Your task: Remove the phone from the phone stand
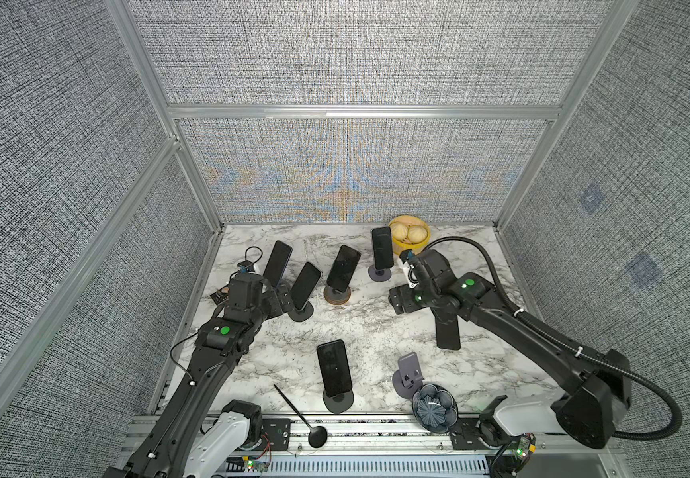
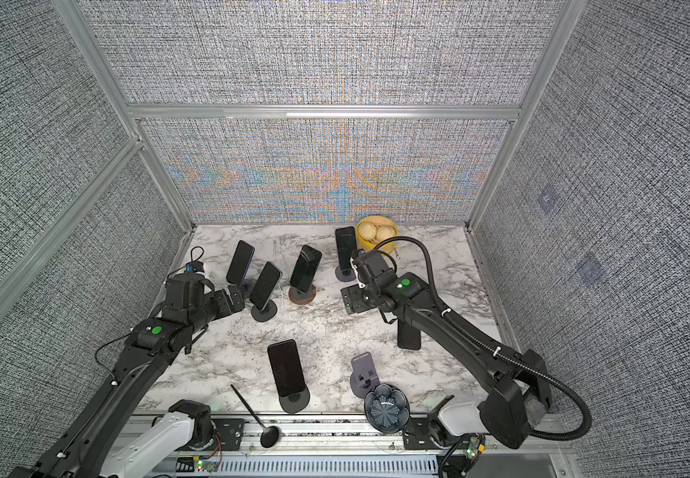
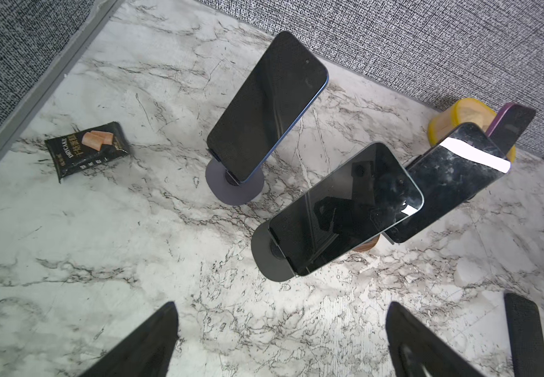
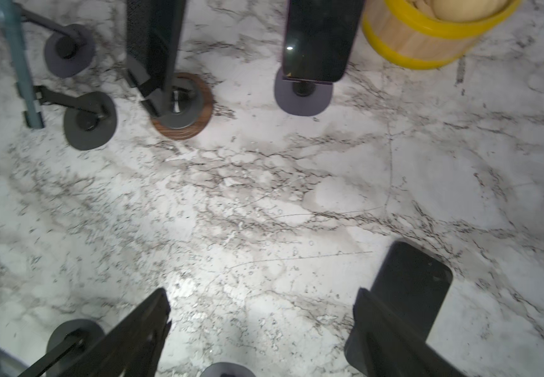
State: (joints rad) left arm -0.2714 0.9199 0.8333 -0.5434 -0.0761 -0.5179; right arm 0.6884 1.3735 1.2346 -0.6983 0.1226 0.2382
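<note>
Several dark phones stand on stands: at the back [image 1: 277, 263], [image 1: 343, 268], [image 1: 381, 247], one at mid left [image 1: 306, 285] and one in front [image 1: 333, 368]. One phone [image 1: 447, 331] lies flat on the marble table, partly under my right arm. An empty purple-grey phone stand [image 1: 408, 370] stands in front of it. My right gripper [image 1: 401, 300] [image 4: 260, 300] hovers open with bare marble between its fingers and the flat phone [image 4: 410, 287] just outside one finger. My left gripper [image 1: 283, 304] [image 3: 282, 310] is open and holds nothing, close to the mid-left phone [image 3: 345, 209].
A yellow steamer basket with buns [image 1: 409, 238] sits at the back right. At the front edge are a blue bowl [image 1: 435, 407] and a black spoon [image 1: 301, 418]. A snack packet [image 3: 88, 150] lies at the left. Fabric walls enclose three sides.
</note>
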